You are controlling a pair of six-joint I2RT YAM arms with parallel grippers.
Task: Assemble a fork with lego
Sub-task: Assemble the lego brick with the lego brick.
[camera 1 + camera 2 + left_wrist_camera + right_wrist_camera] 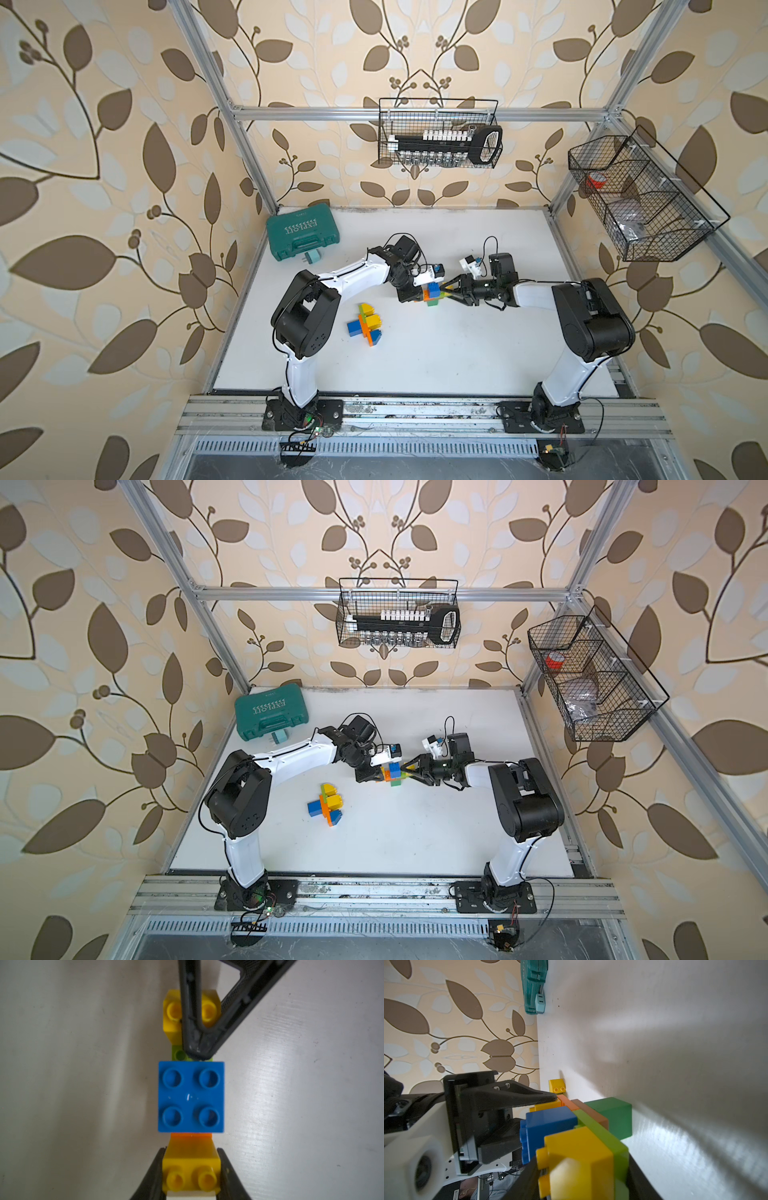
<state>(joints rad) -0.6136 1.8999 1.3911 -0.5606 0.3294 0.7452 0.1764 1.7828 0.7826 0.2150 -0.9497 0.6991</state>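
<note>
Nearest you, one lego cluster (365,325) is lying loose mid-table, and farther back to its right your left gripper (191,1153) and right gripper (581,1167) are each clenching an end of the lego stack (433,289), so you are probably only partway, with both pieces needing joining.

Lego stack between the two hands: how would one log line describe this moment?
left hand: shut on lego stack, yellow end | right hand: shut on opposite yellow end | second lego cluster: lying on table, unheld
</note>
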